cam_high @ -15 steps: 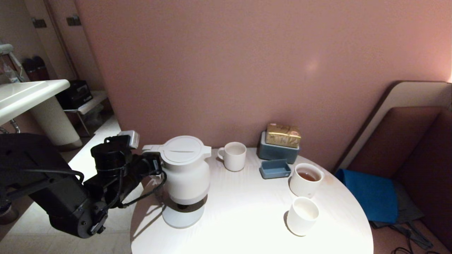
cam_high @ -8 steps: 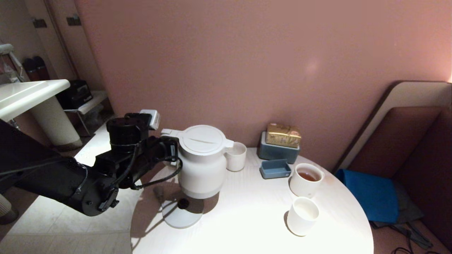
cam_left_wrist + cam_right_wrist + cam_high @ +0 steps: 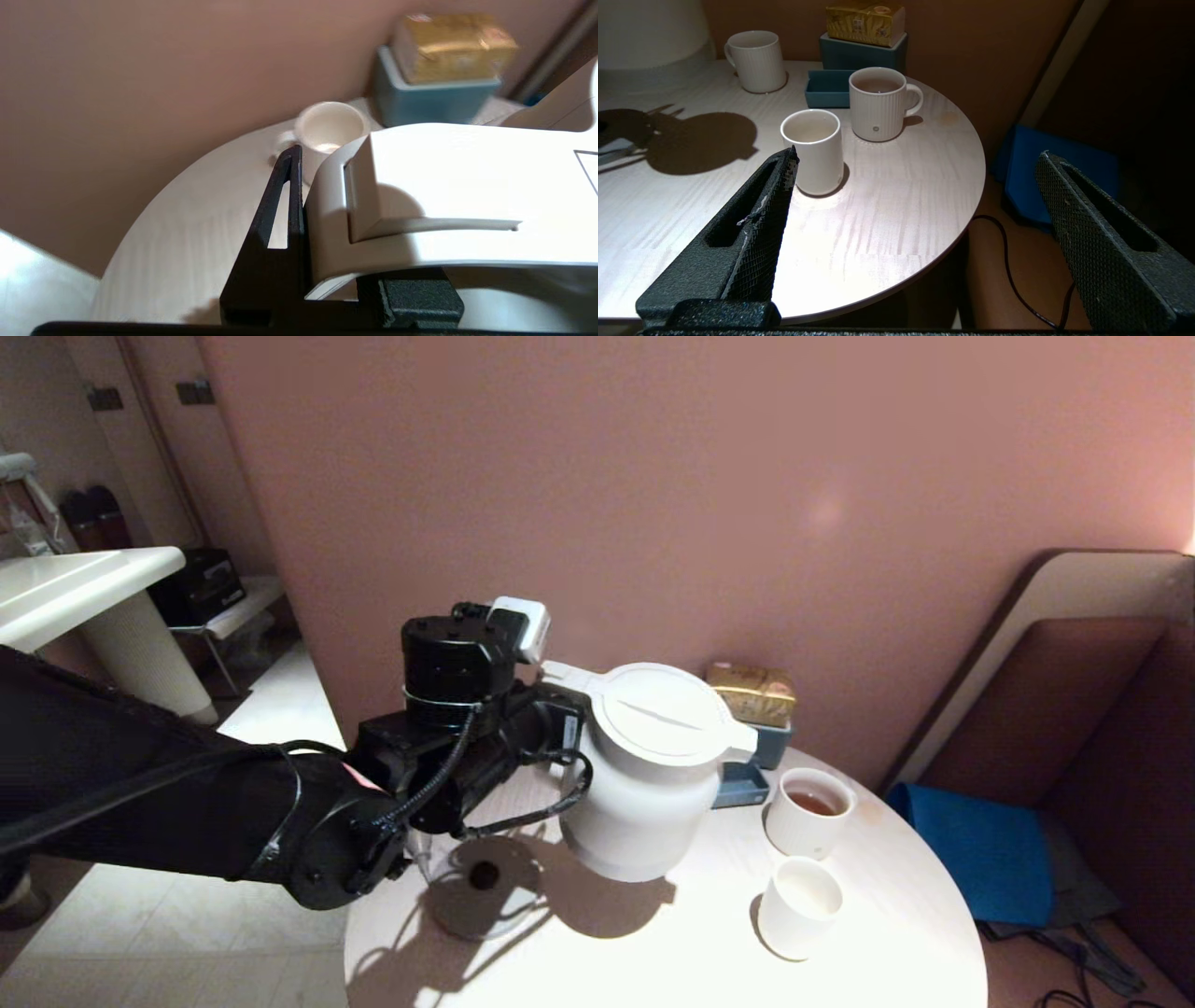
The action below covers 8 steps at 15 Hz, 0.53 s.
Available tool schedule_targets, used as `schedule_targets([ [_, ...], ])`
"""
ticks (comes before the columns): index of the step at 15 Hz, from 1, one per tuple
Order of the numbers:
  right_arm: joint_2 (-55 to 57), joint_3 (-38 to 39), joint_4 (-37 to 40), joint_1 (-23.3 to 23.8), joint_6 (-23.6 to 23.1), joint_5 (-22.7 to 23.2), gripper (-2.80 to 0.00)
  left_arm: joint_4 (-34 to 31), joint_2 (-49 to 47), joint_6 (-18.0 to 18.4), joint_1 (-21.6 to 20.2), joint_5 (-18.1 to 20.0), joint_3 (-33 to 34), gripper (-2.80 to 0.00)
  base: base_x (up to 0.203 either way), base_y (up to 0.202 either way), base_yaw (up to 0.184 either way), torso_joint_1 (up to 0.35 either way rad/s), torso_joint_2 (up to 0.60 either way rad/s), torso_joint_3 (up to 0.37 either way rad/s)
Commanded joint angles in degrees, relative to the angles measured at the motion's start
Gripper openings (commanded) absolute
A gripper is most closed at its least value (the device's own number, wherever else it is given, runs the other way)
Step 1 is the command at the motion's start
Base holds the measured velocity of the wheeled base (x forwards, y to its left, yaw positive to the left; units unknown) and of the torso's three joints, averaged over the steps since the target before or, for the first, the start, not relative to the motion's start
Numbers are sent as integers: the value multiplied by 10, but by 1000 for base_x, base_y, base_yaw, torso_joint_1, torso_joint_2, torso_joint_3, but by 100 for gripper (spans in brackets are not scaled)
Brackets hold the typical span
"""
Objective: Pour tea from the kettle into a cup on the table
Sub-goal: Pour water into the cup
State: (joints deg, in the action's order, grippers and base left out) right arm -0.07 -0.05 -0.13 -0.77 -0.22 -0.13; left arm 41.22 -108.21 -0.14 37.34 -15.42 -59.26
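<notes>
My left gripper [image 3: 563,744] is shut on the loop handle of the white kettle [image 3: 644,784]. It holds the kettle in the air above the middle of the round white table [image 3: 653,947], slightly tilted, with the spout toward the right. In the left wrist view the handle [image 3: 397,205] fills the space between my fingers [image 3: 290,196]. The small handleless cup [image 3: 800,907] [image 3: 813,149] stands empty near the front right, apart from the kettle. Tea [image 3: 815,803] sits in a wider white mug [image 3: 879,103] behind it. My right gripper [image 3: 917,156] hangs open off the table's right edge.
The kettle's round base [image 3: 481,887] lies on the table's left side. A second white mug [image 3: 329,128] [image 3: 756,60] stands at the back. A blue box [image 3: 861,53] with a gold packet [image 3: 756,691] and a small blue tray [image 3: 826,88] sit by the wall.
My left arm has lifted the kettle off its base and carried it to the right, toward the cups. It now hides the back mug in the head view.
</notes>
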Motion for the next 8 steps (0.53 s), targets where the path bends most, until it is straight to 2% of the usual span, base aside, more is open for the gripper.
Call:
schedule_targets([
  [1,1,0,0,0,0,0,0,3,-33,12,13,-5,-18,-280,0,0,0,0,0,0],
  [5,1,0,0,0,0,0,0,3,-69,19,33,-16,-37,-280,0,0,0,0,0,0],
  [8,1,0,0,0,0,0,0,4,-96,43,37,-21,-55,-280,0,0,0,0,0,0],
])
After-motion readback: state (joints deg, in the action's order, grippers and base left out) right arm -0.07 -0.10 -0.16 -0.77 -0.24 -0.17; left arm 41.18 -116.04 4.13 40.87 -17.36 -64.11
